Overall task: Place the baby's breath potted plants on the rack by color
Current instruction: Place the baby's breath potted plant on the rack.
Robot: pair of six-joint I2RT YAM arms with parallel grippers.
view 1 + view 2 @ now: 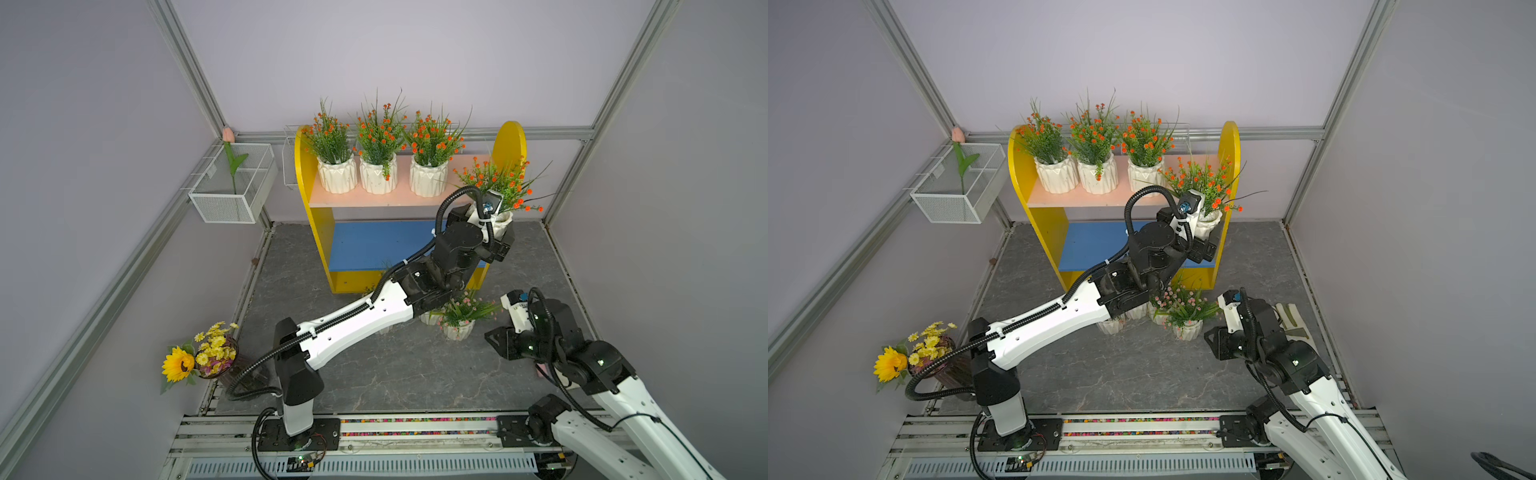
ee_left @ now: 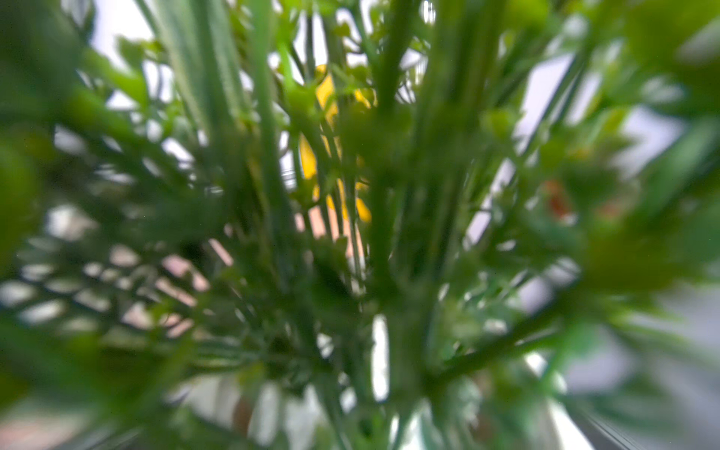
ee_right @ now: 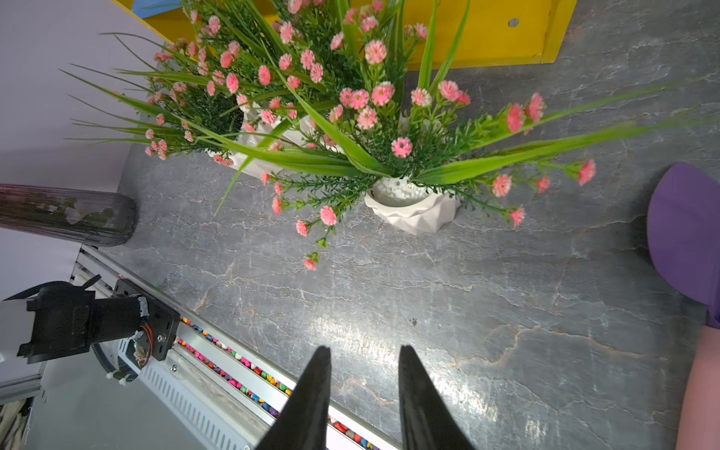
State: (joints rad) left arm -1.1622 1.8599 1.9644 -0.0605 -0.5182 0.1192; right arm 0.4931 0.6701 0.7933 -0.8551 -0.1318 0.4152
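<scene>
Pale lilac walls close the booth on three sides, joined at the corners by aluminium posts and lit evenly, without hard shadows. The floor is dark grey with pale stone veins and a soft glare. A white wire basket holding a tulip hangs on the left wall, a bouquet stands front left, and a metal rail runs along the front edge.
</scene>
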